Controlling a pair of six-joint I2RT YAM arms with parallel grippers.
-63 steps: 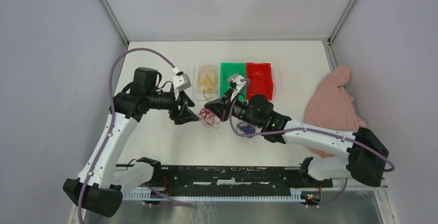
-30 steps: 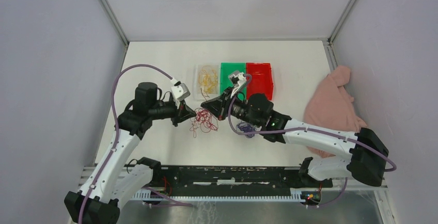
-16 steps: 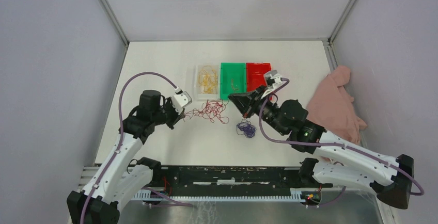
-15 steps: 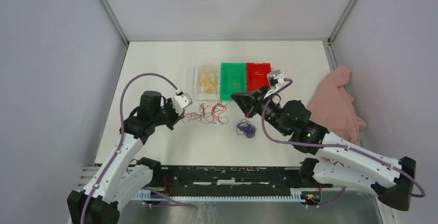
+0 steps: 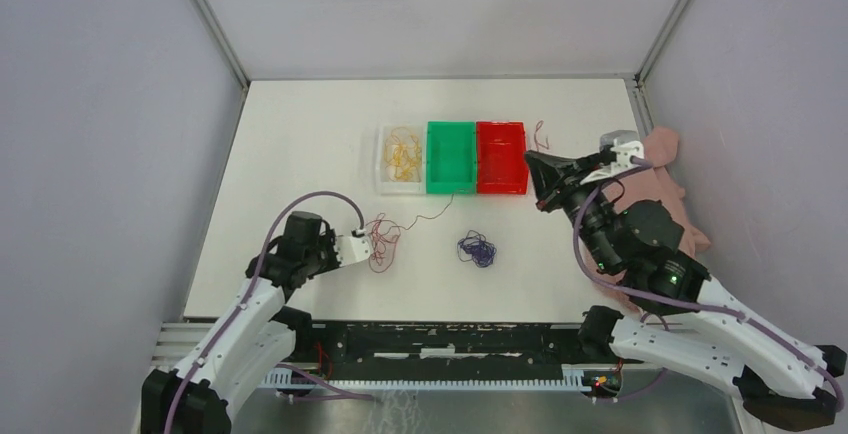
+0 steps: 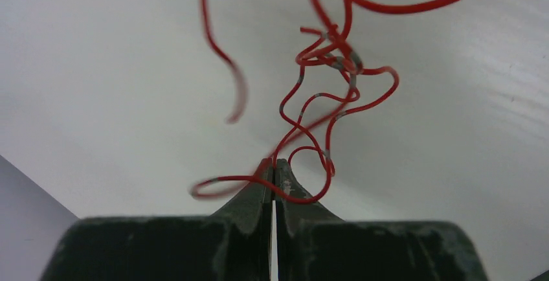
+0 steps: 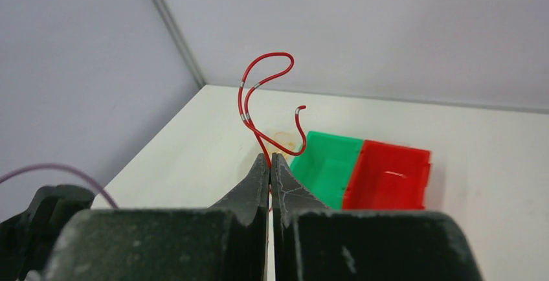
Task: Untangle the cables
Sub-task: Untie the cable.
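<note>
left gripper (image 6: 273,166) was clamped shut on a strand of the thin red wire tangle (image 5: 381,243), low over the white tabletop (image 5: 300,144) at the near left. the tangle hung loose off the fingertips. the left wrist view showed one knotted cluster just past them. one long strand trailed out toward the near edge of the green plastic bin (image 5: 451,157).

right gripper (image 7: 270,159) was pinched closed on the curled end of the tangle's long red strand (image 5: 540,136), held up off the table just right of the red plastic bin (image 5: 501,157), well apart from the rest of the tangle.

small dark blue-purple wire bundle (image 5: 477,248) lay on the table right of the tangle, on the near side of the green bin, touched by neither gripper. yellow wires (image 5: 402,152) sat in the clear bin (image 5: 384,186) left of the green one.

crumpled pink cloth (image 5: 655,194) lay at the right edge, partly hidden by the right arm (image 5: 640,244).
</note>
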